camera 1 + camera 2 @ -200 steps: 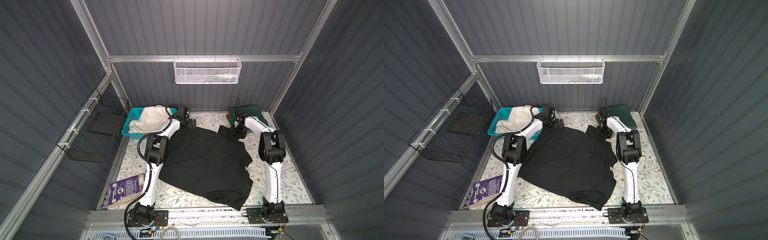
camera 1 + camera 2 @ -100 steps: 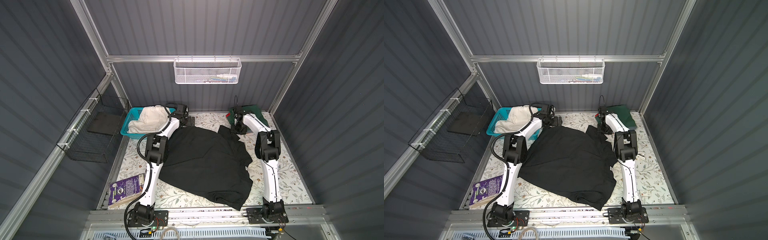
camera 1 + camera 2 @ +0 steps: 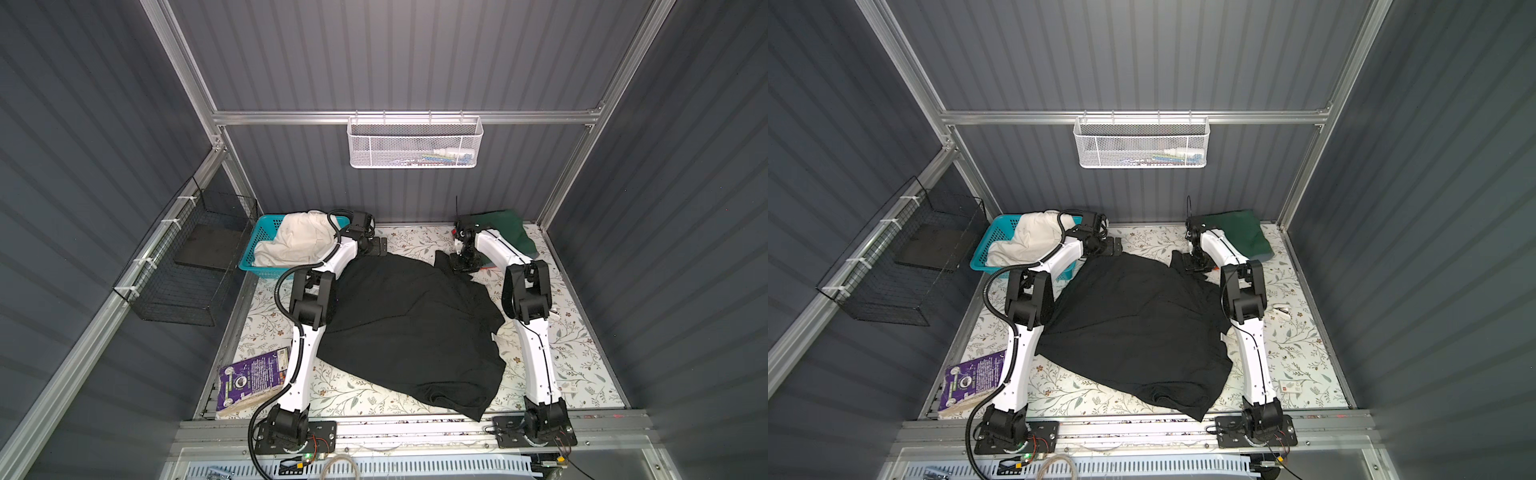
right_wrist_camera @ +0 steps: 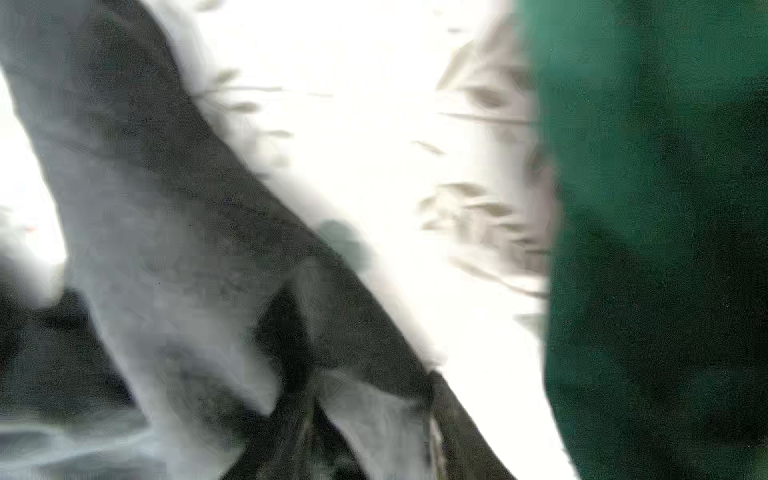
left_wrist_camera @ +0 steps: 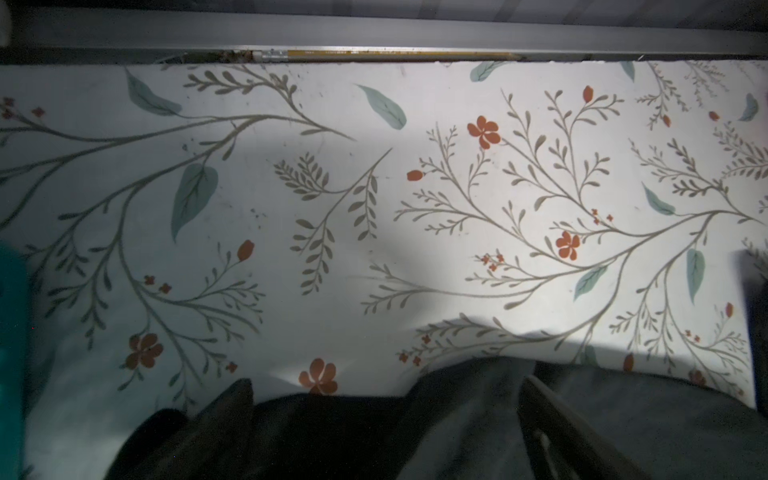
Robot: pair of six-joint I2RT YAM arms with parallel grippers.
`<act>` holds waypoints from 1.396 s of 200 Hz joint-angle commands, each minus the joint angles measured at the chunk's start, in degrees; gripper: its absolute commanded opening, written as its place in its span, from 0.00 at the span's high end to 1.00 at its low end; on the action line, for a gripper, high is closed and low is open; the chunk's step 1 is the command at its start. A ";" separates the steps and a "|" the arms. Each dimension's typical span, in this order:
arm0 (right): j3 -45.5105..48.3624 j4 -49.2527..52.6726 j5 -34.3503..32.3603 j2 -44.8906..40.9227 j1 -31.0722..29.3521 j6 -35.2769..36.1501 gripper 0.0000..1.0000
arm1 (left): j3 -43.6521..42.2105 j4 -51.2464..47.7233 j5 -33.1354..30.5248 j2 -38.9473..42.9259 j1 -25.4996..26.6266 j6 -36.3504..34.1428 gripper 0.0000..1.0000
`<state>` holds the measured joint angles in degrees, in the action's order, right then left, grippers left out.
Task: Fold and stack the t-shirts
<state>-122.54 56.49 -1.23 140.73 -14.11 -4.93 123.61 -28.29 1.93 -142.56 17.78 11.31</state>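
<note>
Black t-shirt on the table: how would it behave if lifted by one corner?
The black t-shirt probably droops limply: it lies rumpled with soft creases. It spreads wide over the table, so lifted by a corner the rest would likely drag.

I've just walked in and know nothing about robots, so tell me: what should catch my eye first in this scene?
A big black t-shirt sprawls crumpled across the middle of the flowered table, between the white left arm and right arm. At the far left corner a cream-white shirt spills out of a turquoise basket. A dark green shirt lies at the far right corner, near the right tool, which is down at the black shirt's far edge.
</note>
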 commanded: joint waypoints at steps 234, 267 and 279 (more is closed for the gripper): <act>-5.51 -0.23 -19.24 -8.89 0.05 -4.95 1.00 | 0.93 1.17 -10.97 -1.68 -2.93 -0.70 0.00; -4.91 0.80 -18.73 -9.29 0.05 -5.69 1.00 | 2.47 0.61 -13.17 -2.70 -2.93 -0.50 0.00; -4.38 1.08 -18.59 -9.63 0.09 -6.04 1.00 | 3.90 -1.09 -13.45 -3.81 -2.94 -0.25 0.00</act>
<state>-128.07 56.01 -18.50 133.56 -14.04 -9.26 124.05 -27.42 -8.16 -144.07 15.70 10.13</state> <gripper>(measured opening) 0.062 0.997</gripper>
